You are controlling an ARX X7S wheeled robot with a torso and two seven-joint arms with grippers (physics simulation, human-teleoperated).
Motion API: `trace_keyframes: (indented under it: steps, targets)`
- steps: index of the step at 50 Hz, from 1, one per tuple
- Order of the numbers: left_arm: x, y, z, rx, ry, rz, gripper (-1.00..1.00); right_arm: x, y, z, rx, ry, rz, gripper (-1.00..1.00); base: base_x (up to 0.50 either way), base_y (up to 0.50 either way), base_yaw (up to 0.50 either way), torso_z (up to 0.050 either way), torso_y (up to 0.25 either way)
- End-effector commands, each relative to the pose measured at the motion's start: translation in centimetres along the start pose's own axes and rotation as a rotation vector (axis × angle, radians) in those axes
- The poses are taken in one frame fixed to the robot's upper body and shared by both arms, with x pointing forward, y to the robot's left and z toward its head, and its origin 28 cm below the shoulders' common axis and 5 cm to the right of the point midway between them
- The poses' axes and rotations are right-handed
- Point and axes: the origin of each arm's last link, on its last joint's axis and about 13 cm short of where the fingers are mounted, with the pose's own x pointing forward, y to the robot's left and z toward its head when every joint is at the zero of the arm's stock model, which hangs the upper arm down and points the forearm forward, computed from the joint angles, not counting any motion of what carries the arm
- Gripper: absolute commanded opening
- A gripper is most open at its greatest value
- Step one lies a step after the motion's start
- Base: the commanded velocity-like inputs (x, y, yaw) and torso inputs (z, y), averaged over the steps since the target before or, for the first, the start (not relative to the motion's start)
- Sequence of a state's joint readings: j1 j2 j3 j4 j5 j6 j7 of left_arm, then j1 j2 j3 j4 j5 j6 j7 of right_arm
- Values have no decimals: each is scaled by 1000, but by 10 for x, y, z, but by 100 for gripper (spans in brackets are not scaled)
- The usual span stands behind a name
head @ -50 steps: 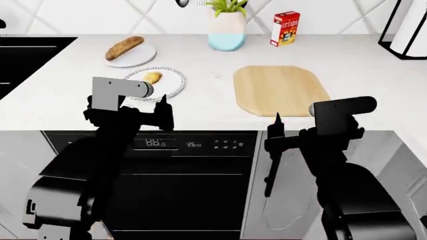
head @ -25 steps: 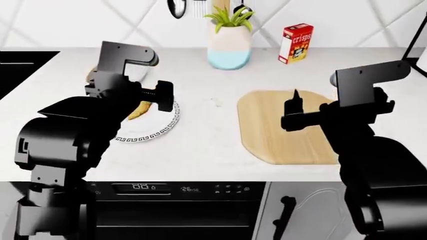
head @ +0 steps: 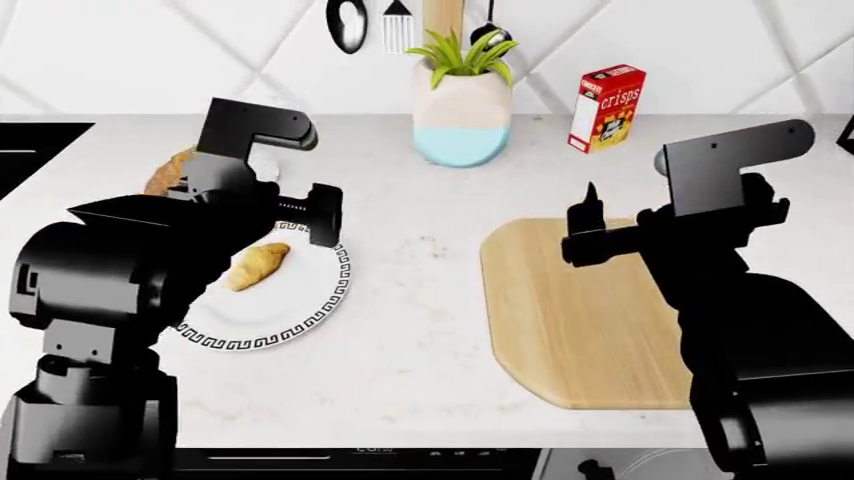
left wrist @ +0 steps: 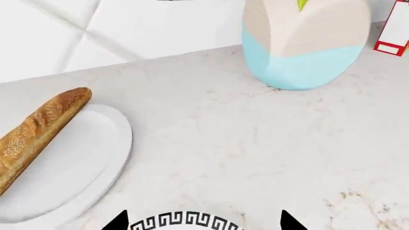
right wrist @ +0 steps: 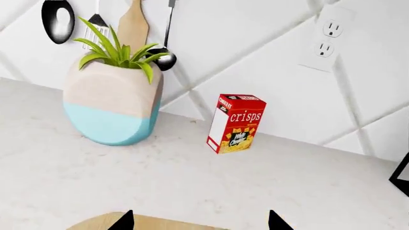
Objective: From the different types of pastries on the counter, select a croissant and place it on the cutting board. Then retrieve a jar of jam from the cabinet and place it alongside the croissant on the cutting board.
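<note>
A small golden croissant (head: 256, 266) lies on a round plate with a black key-pattern rim (head: 302, 322). My left gripper (head: 324, 214) hovers open just above and right of it; only the plate's rim (left wrist: 185, 222) shows between its fingertips (left wrist: 119, 223). The long brown loaf (left wrist: 38, 128) rests on a plain white plate (left wrist: 76, 167), half hidden by my left arm in the head view. The light-wood cutting board (head: 587, 320) lies bare on the white counter (head: 414, 340). My right gripper (head: 587, 218) hangs open over its far edge (right wrist: 147, 224). The jar of jam is out of view.
A white-and-blue plant pot (head: 461, 110) stands at the back wall with utensils (head: 367, 22) hung above it. A red crisps box (head: 606, 107) stands right of the pot. A wall outlet (right wrist: 327, 42) sits above the box. The counter's front edge is near the bottom of the head view.
The head view has moved in over the counter. Both arms rose from in front of the oven and the pale cabinet doors: the left now over the patterned plate, the right over the board's far edge.
</note>
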State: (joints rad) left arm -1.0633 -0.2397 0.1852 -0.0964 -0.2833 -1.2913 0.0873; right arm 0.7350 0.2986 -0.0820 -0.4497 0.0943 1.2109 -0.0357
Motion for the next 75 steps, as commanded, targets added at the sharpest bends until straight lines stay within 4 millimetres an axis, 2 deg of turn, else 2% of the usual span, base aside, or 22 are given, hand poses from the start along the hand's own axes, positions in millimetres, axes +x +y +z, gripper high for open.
trace_keyframes:
  steps: [1,7,13,25,42,68,69,75]
  targets:
    - [-18,8,-18,8,79,-15,100,0,-1,-8,-8,28,0,100,0,0,0,0,0]
    - [-28,6,-36,28,96,-28,100,0,0,-10,-15,36,6,100,0,0,0,0,0]
    - [-27,11,-49,28,120,-22,100,-1,-1,-12,-15,39,6,100,0,0,0,0,0]
    - [-23,15,-48,23,134,-6,100,2,-2,-15,-17,50,-1,100,0,0,0,0,0]
    - [4,26,-40,-19,169,41,100,4,-1,-21,-23,73,19,100,0,0,0,0,0]
    - [18,25,-57,18,215,68,100,3,-5,-24,-15,81,9,100,0,0,0,0,0]
    - [17,25,-57,22,214,68,-100,3,-5,-24,-14,81,8,100,0,0,0,0,0]
    - [13,22,-53,36,194,59,-100,5,-4,-24,-12,82,5,100,0,0,0,0,0]
